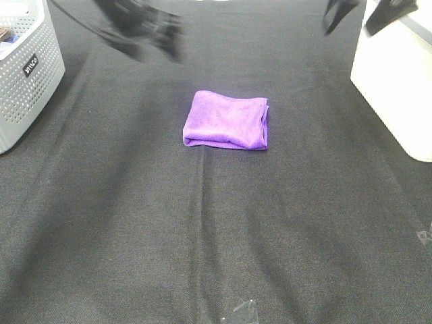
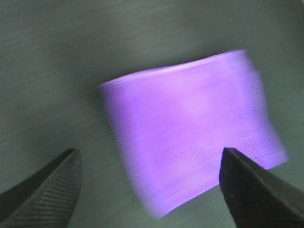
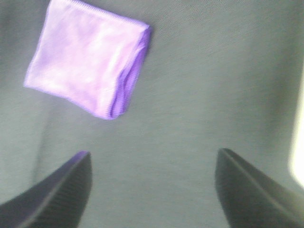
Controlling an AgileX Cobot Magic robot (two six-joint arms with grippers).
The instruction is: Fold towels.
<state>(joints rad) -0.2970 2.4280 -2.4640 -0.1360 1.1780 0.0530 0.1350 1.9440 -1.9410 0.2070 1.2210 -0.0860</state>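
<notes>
The purple towel [image 1: 227, 120] lies folded into a small rectangle on the black tablecloth, a little beyond the table's middle. It also shows in the left wrist view [image 2: 190, 137] and in the right wrist view [image 3: 88, 61]. My left gripper [image 1: 152, 34] is raised at the back left, blurred, open and empty; its fingertips [image 2: 47, 190] stand wide apart over the cloth. My right gripper [image 1: 354, 17] is raised at the back right, open and empty, away from the towel.
A grey perforated basket [image 1: 27, 74] stands at the left edge. A white bin [image 1: 398, 81] stands at the right edge. Black cloth [image 1: 216, 236] covers the table; small bits of clear tape lie near the front edge.
</notes>
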